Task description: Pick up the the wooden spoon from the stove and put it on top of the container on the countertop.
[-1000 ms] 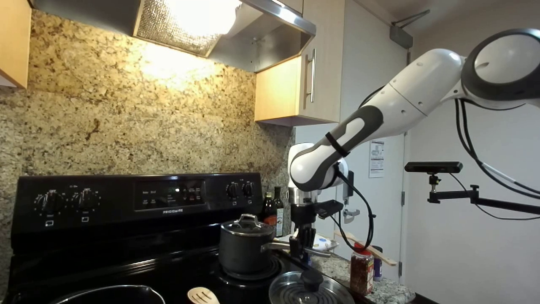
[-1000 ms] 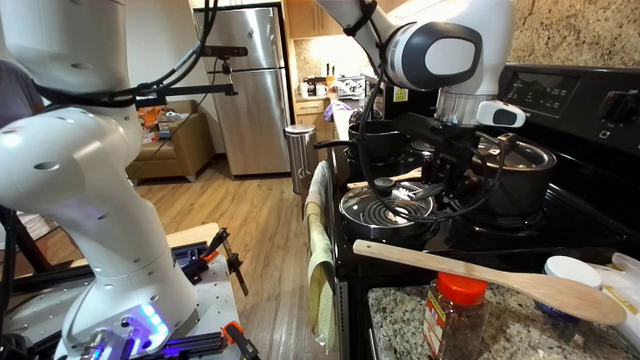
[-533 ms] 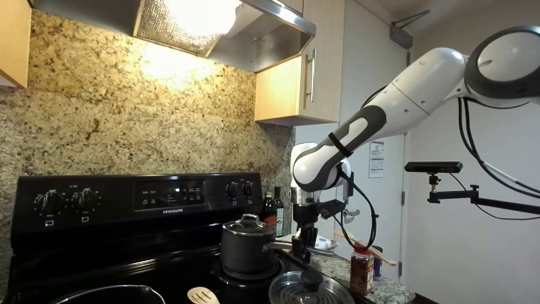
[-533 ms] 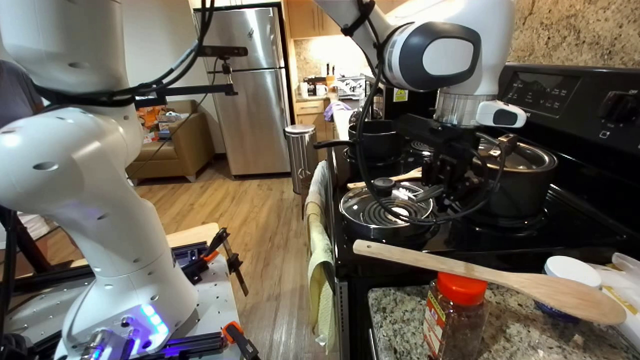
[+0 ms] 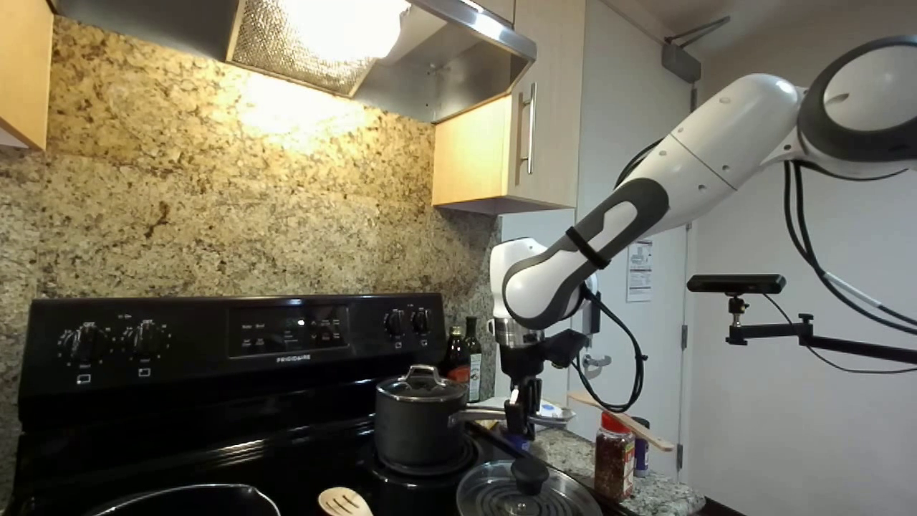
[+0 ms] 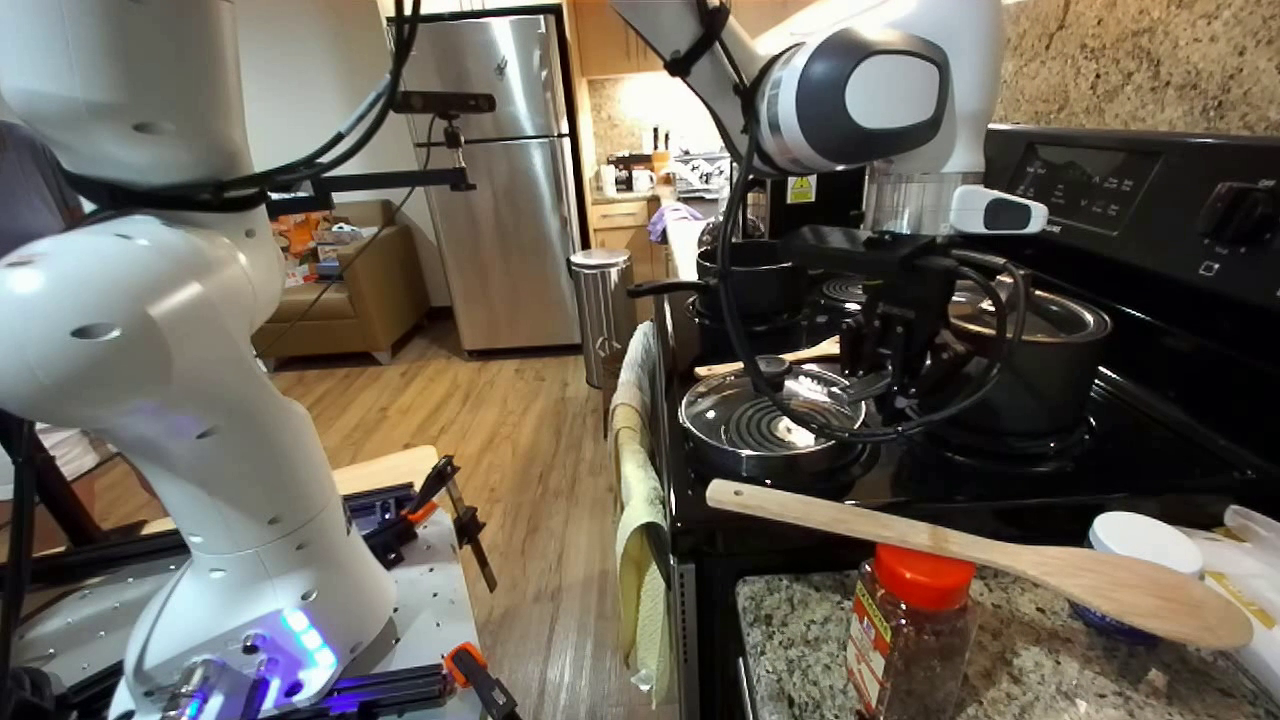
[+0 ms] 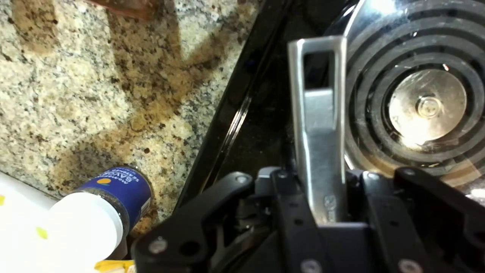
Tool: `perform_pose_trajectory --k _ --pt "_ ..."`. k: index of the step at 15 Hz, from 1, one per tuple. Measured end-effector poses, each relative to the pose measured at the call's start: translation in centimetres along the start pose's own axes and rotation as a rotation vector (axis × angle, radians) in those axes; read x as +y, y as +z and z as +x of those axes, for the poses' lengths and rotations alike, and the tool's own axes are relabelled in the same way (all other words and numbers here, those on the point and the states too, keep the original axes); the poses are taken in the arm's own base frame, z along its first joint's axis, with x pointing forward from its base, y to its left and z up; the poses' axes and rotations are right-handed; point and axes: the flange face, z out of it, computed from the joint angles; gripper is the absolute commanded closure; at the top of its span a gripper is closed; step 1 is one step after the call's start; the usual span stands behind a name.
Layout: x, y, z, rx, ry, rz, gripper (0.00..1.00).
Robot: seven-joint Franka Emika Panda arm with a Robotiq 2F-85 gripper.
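Stove point(image 5: 236, 408): glossy. Slotted spoon point(image 5: 344, 500): matt bare wood. Saucepan point(image 5: 415, 433): matt body, smooth metal handle point(image 7: 322, 159). Pan lid point(image 5: 494, 492): shiny glass. Refrigerator point(image 6: 495, 240): satin metal. Towel point(image 6: 640, 510): rough cloth.

Pot handle point(image 7: 322, 151) inside pincer point(image 7: 326, 175), glass lid point(image 5: 526, 499) near; room over stove edge point(image 7: 244, 125).

Blown-out hood lamp point(image 5: 344, 29), glare on lid point(image 6: 742, 426), shadowed countertop point(image 7: 75, 102)

Inside the pincer point(image 7: 327, 176): pot handle point(image 7: 321, 151)
Wrist view: jar point(image 7: 115, 195) on counter point(image 7: 68, 94) left of the pincer, lid point(image 7: 413, 94) right; both exterior views: spoon point(image 5: 344, 500) on stove point(image 5: 301, 441), left.
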Motion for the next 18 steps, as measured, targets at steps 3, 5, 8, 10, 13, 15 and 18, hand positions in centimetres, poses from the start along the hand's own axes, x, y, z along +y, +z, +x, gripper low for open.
perform_pose_trajectory --k 3,5,8,10,13,15,18 --pt "-0.1 0.4 -0.4 -0.028 -0.016 -0.012 0.99" --pt "-0.1 0.7 -0.8 -0.049 -0.028 -0.017 0.99" --pt "-0.1 1.0 -1.5 -0.071 -0.054 -0.021 0.99" --pt "-0.1 1.0 -1.9 -0.081 -0.066 -0.019 0.99" --pt "0.2 1.0 -2.2 -0.091 -0.070 -0.017 0.63" --pt "0.2 1.0 -2.2 -0.089 -0.069 -0.017 0.49" --pt "0.2 0.8 -2.2 -0.085 -0.069 -0.018 0.31"
